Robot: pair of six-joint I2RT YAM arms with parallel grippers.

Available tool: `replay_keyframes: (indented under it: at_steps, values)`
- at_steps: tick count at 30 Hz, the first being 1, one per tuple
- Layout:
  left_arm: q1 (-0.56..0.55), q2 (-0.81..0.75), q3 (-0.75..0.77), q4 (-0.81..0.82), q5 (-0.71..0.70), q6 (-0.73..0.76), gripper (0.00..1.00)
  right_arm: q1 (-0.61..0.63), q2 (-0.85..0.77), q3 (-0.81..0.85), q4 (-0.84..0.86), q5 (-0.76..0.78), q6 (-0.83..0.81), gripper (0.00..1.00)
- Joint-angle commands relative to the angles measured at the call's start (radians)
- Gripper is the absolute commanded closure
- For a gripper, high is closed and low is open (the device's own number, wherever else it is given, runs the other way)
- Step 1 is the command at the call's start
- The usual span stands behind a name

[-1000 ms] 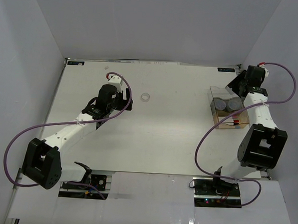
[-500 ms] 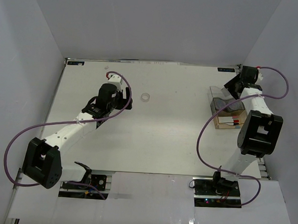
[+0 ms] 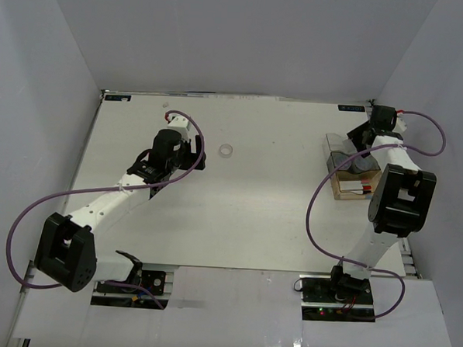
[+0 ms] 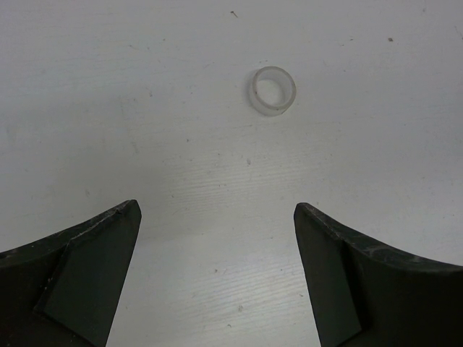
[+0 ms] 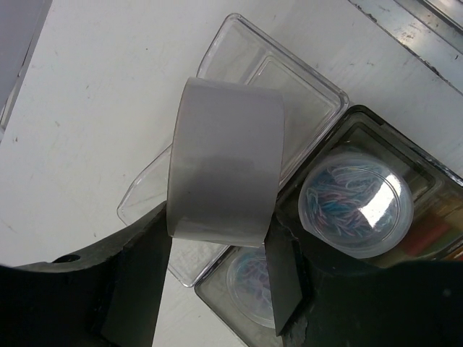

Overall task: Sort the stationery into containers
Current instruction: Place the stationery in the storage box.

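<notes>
My right gripper (image 5: 217, 225) is shut on the beige tape roll (image 5: 224, 166) and holds it upright over the far end of the desk organiser (image 5: 307, 83), above its empty clear compartment. Two round clear tubs (image 5: 356, 202) (image 5: 249, 278) sit in the grey-tinted compartments beside it. Marker ends (image 5: 427, 235) show at the right edge. In the top view the right gripper (image 3: 359, 140) hangs over the organiser (image 3: 339, 160) at the far right. My left gripper (image 4: 217, 210) is open and empty, well above the table. The small clear ring (image 4: 273, 90) lies ahead of it, also in the top view (image 3: 226, 151).
The organiser's tan tray part (image 3: 355, 188) holds markers with a red cap showing. The right wall stands close beside the organiser. The back wall edge (image 3: 235, 96) runs behind the table. The left arm (image 3: 130, 184) stretches across the left half.
My right wrist has swung left and down over the organiser's clear end with the tape roll, the tubs still partly visible in the top view. The left arm has not moved.
</notes>
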Motion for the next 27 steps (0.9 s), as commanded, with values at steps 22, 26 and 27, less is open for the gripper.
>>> replay_keyframes:
  at_steps: [22, 26, 27]
  values:
    - [0.025, 0.004, 0.046, -0.015, 0.037, -0.021, 0.02, 0.051, -0.164, -0.039, 0.113, -0.017, -0.170, 0.22]
    - [0.038, 0.024, 0.055, -0.028, 0.048, -0.039, 0.02, 0.142, -0.236, -0.082, 0.136, -0.026, -0.351, 0.21]
    - [0.040, 0.028, 0.059, -0.033, 0.048, -0.047, 0.02, 0.185, -0.265, -0.094, 0.134, -0.023, -0.383, 0.21]
